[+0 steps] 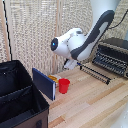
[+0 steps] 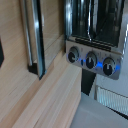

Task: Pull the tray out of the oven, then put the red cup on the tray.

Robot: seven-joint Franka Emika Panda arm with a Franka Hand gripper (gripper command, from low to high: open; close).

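Jaws' opening could not be told; gripper [image 1: 71,63] hung over the open door [image 1: 95,73] beside the oven [image 1: 113,54], red cup [image 1: 64,85] well apart, by a blue panel [image 1: 44,83] and black bin [image 1: 17,97].

I see a bright red cup [image 1: 64,85], a dark grey oven [image 1: 113,55] (silvery trim, blue-lit knobs [image 2: 90,61]), and a pale striped wood table [image 1: 90,102].

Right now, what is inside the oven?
Inside the oven, the exterior view shows a ribbed tray at the open front. The wrist view shows only dark bars behind the opening; deeper parts are too dark to tell.
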